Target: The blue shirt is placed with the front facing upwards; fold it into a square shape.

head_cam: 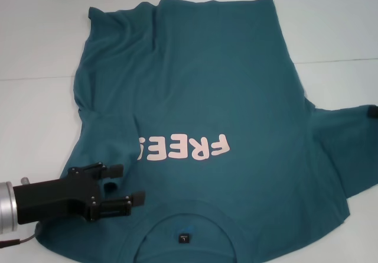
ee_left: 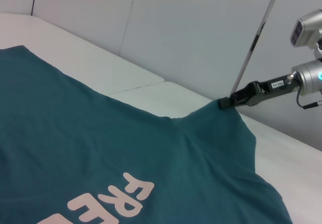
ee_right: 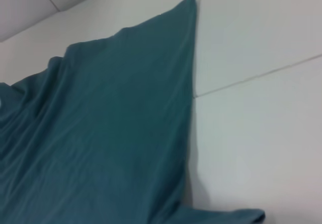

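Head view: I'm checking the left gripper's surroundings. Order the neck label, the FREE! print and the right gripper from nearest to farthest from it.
From the left gripper, jaws open over the blue shirt:
1. FREE! print, just beyond it on the chest.
2. Neck label, at the collar, slightly farther.
3. Right gripper, at the far right sleeve.

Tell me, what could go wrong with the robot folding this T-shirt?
The right gripper is pinching the sleeve of the blue shirt; if it slips, that sleeve may flop back. The left gripper hovers open over the rumpled left side, so it might grab extra layers and make the fold crooked.
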`<state>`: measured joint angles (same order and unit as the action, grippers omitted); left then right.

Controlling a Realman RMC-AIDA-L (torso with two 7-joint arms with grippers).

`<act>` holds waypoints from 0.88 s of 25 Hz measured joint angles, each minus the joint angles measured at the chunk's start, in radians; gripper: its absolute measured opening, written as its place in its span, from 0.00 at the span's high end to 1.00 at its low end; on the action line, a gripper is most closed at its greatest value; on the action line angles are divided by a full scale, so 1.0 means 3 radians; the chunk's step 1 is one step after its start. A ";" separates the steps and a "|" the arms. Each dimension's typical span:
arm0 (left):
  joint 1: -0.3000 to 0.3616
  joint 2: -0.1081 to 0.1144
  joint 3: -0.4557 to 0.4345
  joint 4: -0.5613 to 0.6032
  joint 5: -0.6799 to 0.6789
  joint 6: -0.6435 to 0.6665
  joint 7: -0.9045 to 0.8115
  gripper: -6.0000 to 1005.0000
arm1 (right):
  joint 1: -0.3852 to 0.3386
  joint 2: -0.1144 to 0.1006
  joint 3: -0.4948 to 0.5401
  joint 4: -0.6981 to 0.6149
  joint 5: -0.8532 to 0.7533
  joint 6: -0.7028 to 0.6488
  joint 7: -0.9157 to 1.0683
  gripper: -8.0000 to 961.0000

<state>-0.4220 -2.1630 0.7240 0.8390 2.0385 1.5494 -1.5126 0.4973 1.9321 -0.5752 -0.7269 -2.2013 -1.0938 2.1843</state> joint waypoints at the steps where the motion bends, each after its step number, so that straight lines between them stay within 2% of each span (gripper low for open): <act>1: 0.0000 0.0000 0.0000 -0.0002 0.0000 0.0000 0.0000 0.10 | 0.0014 0.0002 0.0001 0.0000 0.0000 0.0001 -0.0026 0.96; 7: 0.0000 0.0000 0.0000 -0.0030 -0.0007 0.0003 0.0000 0.10 | 0.0131 0.0060 0.0022 -0.0001 0.0012 0.0074 -0.0265 0.96; 17: -0.0015 0.0000 0.0000 -0.0044 -0.0029 0.0003 -0.0007 0.10 | 0.0221 0.0061 0.0003 -0.0001 0.0012 0.0091 -0.0296 0.96; 22: -0.0015 0.0000 0.0000 -0.0046 -0.0050 0.0003 -0.0009 0.10 | 0.0238 0.0108 -0.0009 -0.0002 0.0015 0.0003 -0.0305 0.96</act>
<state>-0.4265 -2.1630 0.7240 0.8252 2.0234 1.5503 -1.5154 0.5686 1.9644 -0.5778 -0.7273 -2.1968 -1.0928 2.0928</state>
